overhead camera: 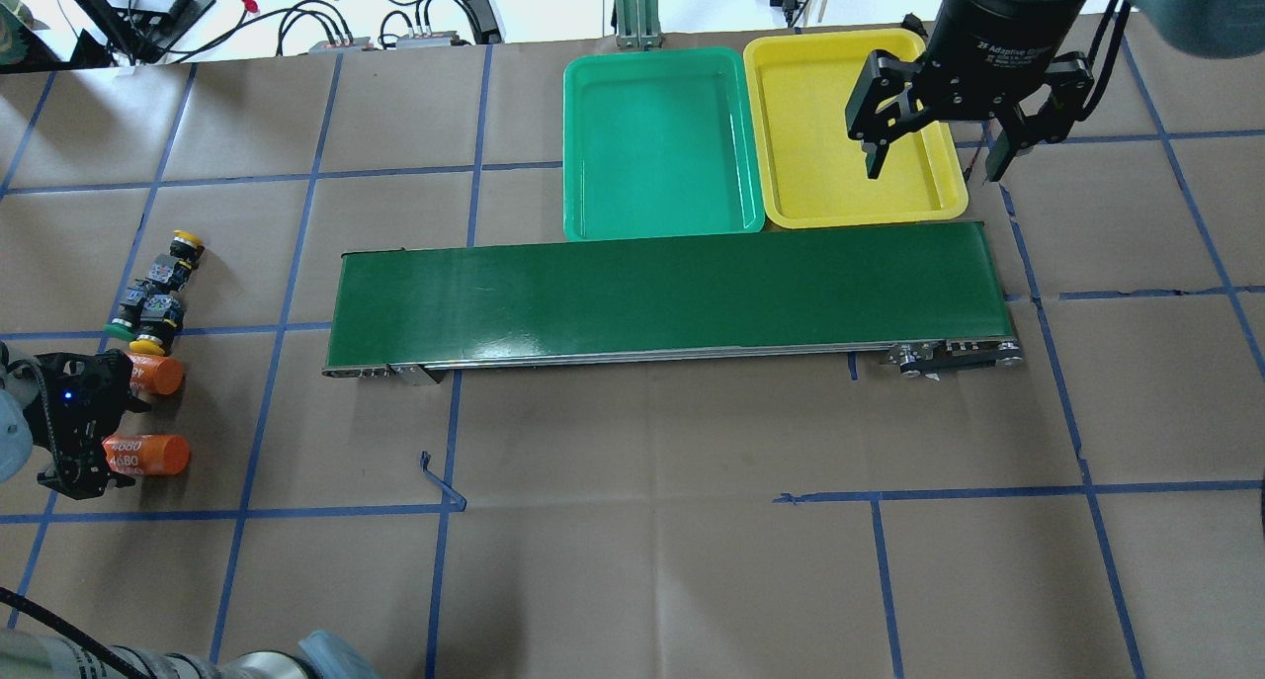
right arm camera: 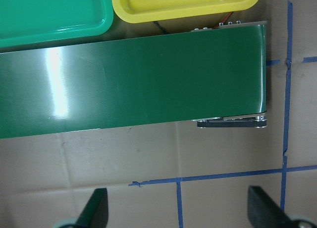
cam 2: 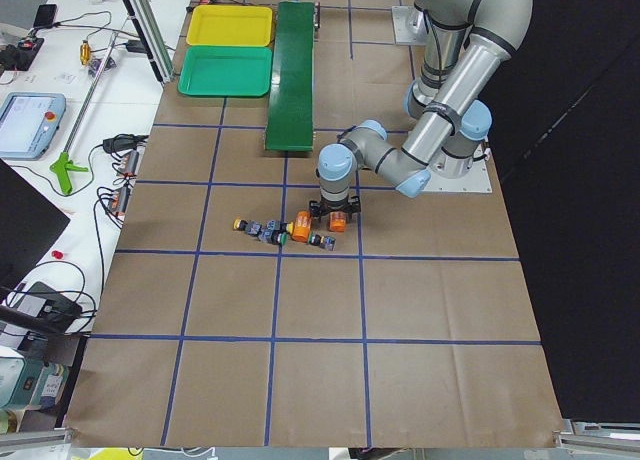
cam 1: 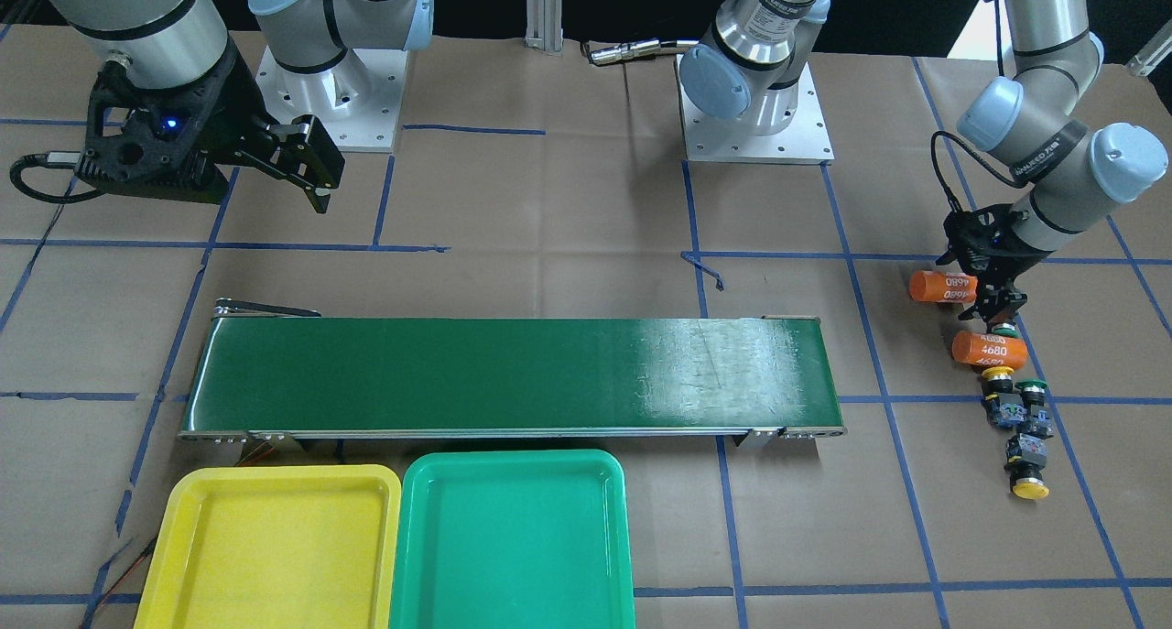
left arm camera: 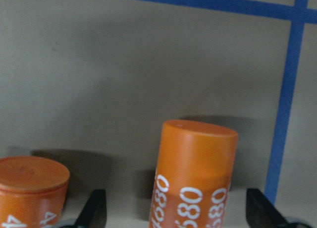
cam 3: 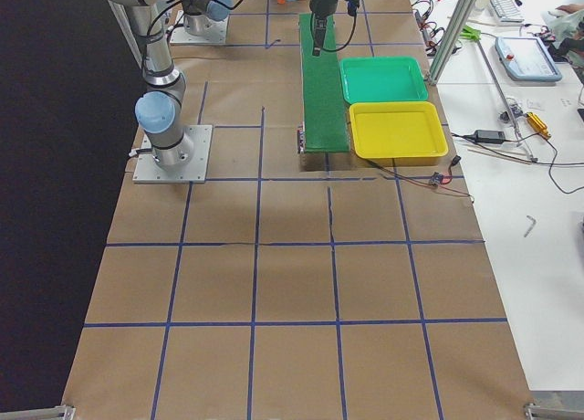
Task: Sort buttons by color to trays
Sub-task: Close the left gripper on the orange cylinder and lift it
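Note:
Four buttons lie in a group on the paper at the robot's far left: two yellow-capped ones and two green-capped ones. My left gripper (cam 1: 996, 316) hangs low just beside them, over two orange cylinders (cam 1: 980, 348). It is open, and in the left wrist view one cylinder (left arm camera: 194, 178) stands between its fingers (left arm camera: 95, 208). The yellow tray (overhead camera: 840, 180) and the green tray (overhead camera: 652, 165) sit side by side, both bare. My right gripper (overhead camera: 934, 160) hovers open high over the conveyor belt, holding nothing.
A long dark-green conveyor belt (cam 1: 513, 373) runs across the middle of the table, right in front of the trays. A second orange cylinder (cam 1: 943, 287) lies beside the left gripper. Blue tape lines grid the brown paper.

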You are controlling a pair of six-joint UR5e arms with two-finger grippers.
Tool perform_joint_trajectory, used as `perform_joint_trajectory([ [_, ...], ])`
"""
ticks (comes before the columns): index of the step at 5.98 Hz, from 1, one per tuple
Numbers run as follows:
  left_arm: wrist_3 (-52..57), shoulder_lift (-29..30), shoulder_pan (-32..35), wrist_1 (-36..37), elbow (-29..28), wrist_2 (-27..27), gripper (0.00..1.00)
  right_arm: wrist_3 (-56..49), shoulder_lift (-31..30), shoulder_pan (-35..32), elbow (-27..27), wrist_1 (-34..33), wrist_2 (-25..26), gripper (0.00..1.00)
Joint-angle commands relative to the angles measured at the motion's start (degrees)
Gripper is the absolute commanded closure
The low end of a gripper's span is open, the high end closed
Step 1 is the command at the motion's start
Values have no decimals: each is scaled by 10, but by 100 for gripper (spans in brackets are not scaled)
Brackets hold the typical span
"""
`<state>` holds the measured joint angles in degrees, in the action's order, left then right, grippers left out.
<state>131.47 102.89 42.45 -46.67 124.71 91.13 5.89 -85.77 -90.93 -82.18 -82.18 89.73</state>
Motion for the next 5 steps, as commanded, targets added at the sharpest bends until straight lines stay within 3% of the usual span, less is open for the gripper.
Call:
perform_joint_trajectory([
  [1,15,3,-3,1,1,-1,39,0,0,0,0,0,0,0],
  [2,17,0,-4,6,-2,-10,84,0,1,1,0,0,0,0],
  [3,14,-1,-4,7,-3,-13,100,0,1,0,0,0,0,0],
  [5,-2,-28,2,-3,-8,-13,100,0,1,1,0,0,0,0],
])
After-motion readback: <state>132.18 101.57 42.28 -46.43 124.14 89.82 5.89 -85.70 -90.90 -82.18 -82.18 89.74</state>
